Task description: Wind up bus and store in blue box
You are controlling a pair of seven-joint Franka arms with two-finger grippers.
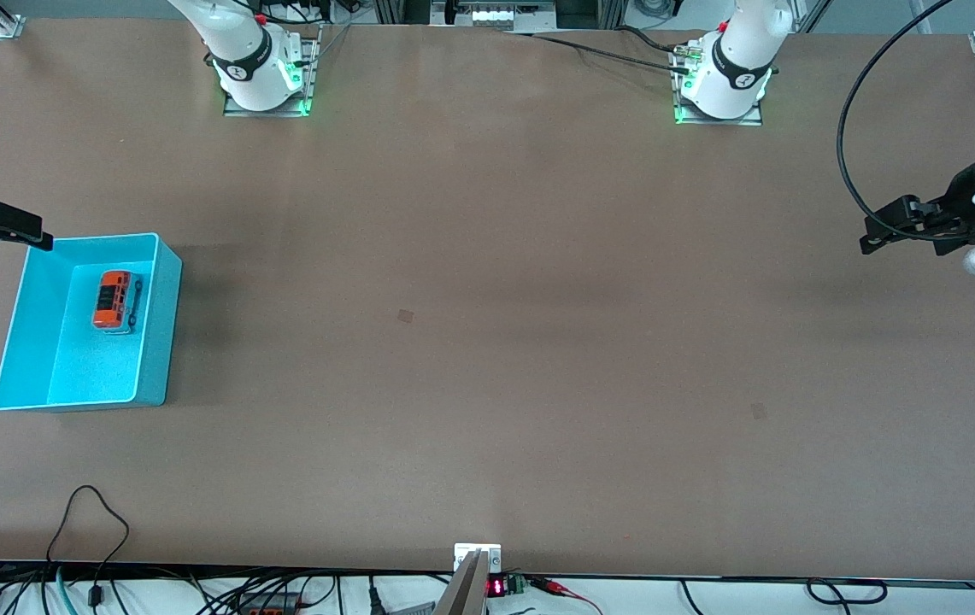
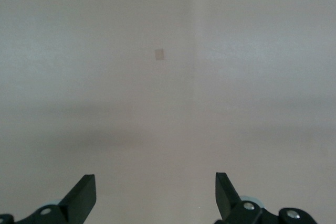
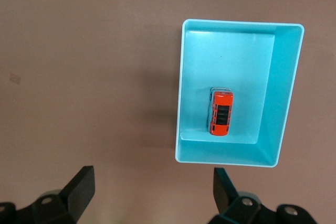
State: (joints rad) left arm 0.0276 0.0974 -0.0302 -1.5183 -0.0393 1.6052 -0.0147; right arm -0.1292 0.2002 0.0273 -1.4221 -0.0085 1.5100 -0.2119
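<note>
The small orange bus with dark roof windows lies inside the blue box, on the box floor toward the end nearer the robots' bases. The box stands at the right arm's end of the table. My right gripper hangs open and empty over the table just outside the box's corner. My left gripper hangs open and empty over the bare table at the left arm's end, and that arm waits.
Small dark square marks sit on the brown tabletop. Cables and a small display unit line the table edge nearest the front camera. The two arm bases stand along the opposite edge.
</note>
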